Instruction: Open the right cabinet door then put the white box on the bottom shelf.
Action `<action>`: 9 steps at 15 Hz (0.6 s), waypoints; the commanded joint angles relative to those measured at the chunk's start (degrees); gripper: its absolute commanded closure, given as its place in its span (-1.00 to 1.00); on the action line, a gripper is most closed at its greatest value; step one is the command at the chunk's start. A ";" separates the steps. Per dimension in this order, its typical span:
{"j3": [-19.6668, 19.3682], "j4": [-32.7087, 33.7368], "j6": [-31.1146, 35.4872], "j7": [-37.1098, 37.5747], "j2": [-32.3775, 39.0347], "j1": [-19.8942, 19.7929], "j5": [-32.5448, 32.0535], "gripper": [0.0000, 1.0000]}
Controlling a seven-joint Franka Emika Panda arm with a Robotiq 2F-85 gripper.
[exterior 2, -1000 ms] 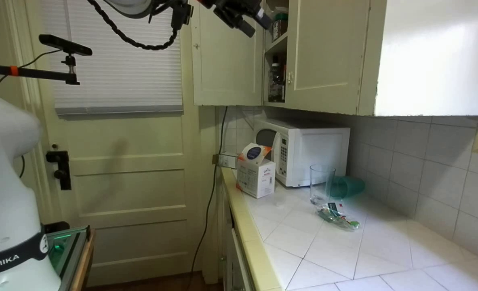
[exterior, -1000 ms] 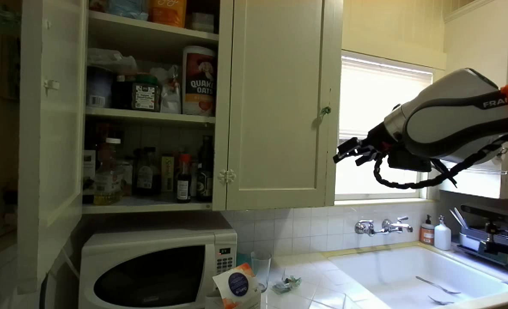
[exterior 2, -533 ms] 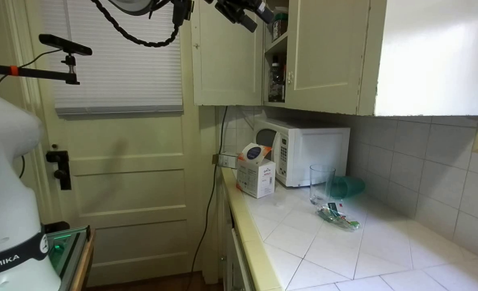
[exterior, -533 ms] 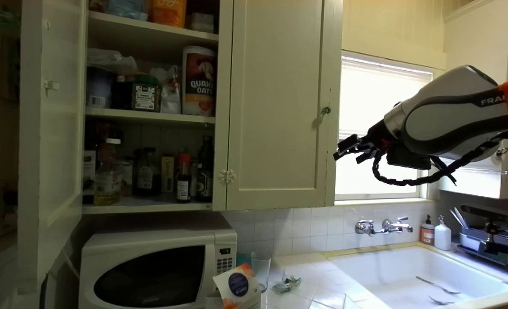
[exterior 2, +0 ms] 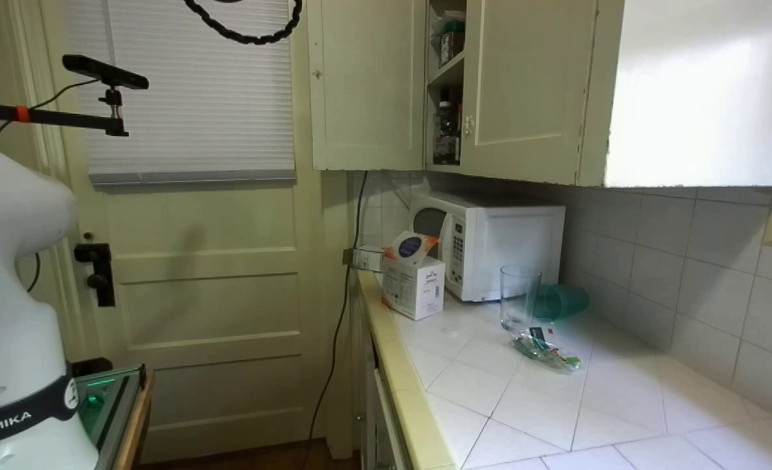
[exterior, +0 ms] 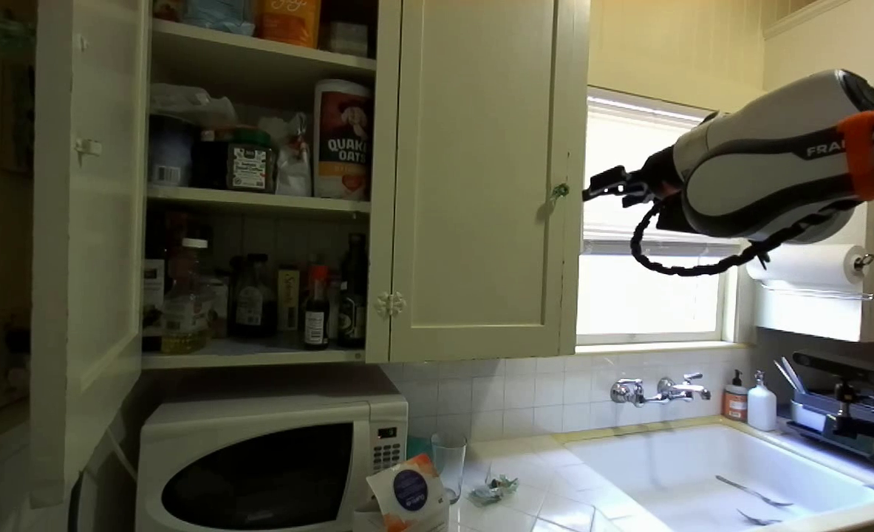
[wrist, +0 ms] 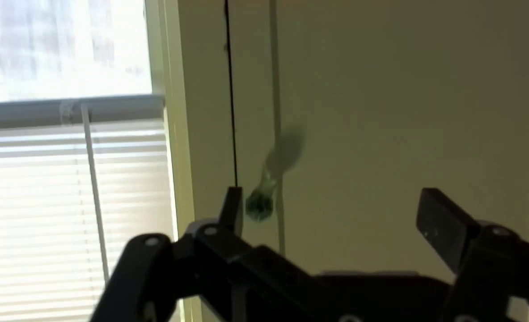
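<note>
Wrist view: right cabinet door (wrist: 371, 129) beyond wide-spread jaws, knob (wrist: 259, 206) showing between them.

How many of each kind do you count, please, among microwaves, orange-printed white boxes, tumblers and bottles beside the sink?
Microwave: 1
White box: 1
Clear tumbler plus teal tumbler: 2
Orange-labelled bottle plus white bottle: 2
Total: 6
</note>
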 commanded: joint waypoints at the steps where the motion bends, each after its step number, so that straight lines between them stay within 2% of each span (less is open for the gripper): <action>1: 5.61 8.34 6.98 3.66 6.32 -9.14 -2.19 -1.00; 5: 10.73 16.87 10.49 6.73 13.06 -17.33 1.06 -1.00; 6: 10.34 19.13 9.99 7.13 14.74 -16.31 1.64 -1.00; 7: 9.32 14.30 8.94 5.51 10.54 -15.28 0.34 -1.00; 9: 9.65 17.48 9.00 6.32 13.34 -15.79 0.47 -1.00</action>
